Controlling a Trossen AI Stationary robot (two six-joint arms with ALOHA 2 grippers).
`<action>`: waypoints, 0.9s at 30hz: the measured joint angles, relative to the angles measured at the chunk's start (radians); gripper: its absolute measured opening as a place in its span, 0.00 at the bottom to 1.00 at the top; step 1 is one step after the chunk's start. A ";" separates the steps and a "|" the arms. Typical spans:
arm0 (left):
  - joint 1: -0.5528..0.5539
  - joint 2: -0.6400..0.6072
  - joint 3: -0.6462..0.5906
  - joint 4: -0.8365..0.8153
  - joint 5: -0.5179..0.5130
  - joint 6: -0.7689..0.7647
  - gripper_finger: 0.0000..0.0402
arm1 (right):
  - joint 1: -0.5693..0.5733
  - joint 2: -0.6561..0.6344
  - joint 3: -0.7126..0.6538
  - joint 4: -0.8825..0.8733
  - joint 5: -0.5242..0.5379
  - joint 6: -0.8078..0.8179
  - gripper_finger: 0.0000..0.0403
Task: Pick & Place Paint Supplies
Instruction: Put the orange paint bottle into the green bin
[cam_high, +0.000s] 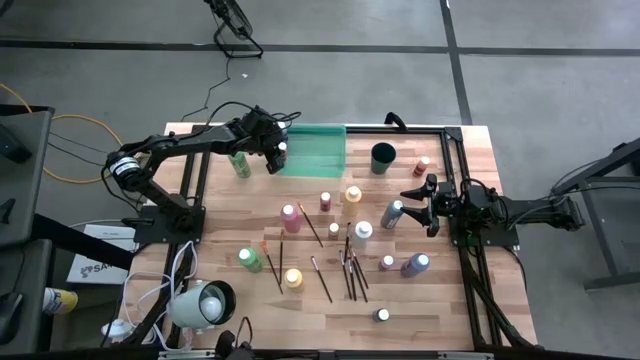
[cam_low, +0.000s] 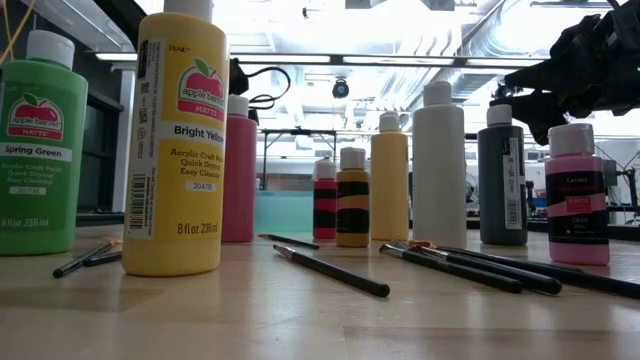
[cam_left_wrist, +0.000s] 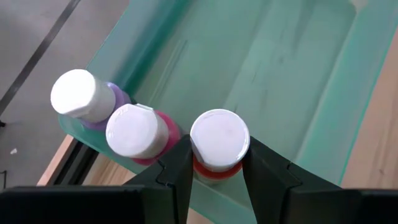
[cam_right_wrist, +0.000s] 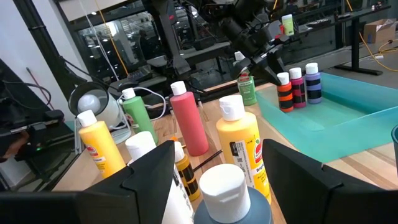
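Observation:
A translucent green tray (cam_high: 322, 160) lies at the table's far middle. In its left far corner a purple bottle (cam_left_wrist: 78, 94), a pink bottle (cam_left_wrist: 132, 130) and a red-orange paint bottle (cam_left_wrist: 217, 138) stand side by side, all with white caps. My left gripper (cam_left_wrist: 217, 180) reaches into the tray (cam_left_wrist: 298, 74) and is shut on the red-orange bottle (cam_right_wrist: 284, 93). My right gripper (cam_high: 415, 200) waits open at the right, level, with a grey bottle (cam_high: 392, 212) just in front of its fingertips. Many more paint bottles and several dark brushes (cam_high: 350, 275) lie on the table. My left gripper has the red-orange bottle between its two fingers, which lie against the two sides of the neck just below the white cap (cam_left_wrist: 219, 167). The fingers slant down from the table's left. The bottle stands upright, its base on the tray floor (cam_right_wrist: 287, 109) beside the pink bottle.
A dark round cup (cam_high: 383, 157) stands right of the tray. A green bottle (cam_high: 240, 163) stands just outside the tray's left wall, under my left arm. A white lamp (cam_high: 205, 305) sits at the near left. Yellow, pink, white and green bottles fill the table's middle.

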 joint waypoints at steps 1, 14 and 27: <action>0.000 0.000 0.000 0.000 0.000 -0.003 0.32 | 0.000 0.000 0.000 0.000 0.000 0.000 0.59; 0.000 0.000 0.000 -0.013 -0.009 0.008 0.39 | 0.000 0.000 0.000 0.000 0.000 0.000 0.59; 0.000 -0.043 -0.003 -0.045 -0.044 0.064 0.40 | 0.000 0.000 0.000 0.000 0.000 0.000 0.59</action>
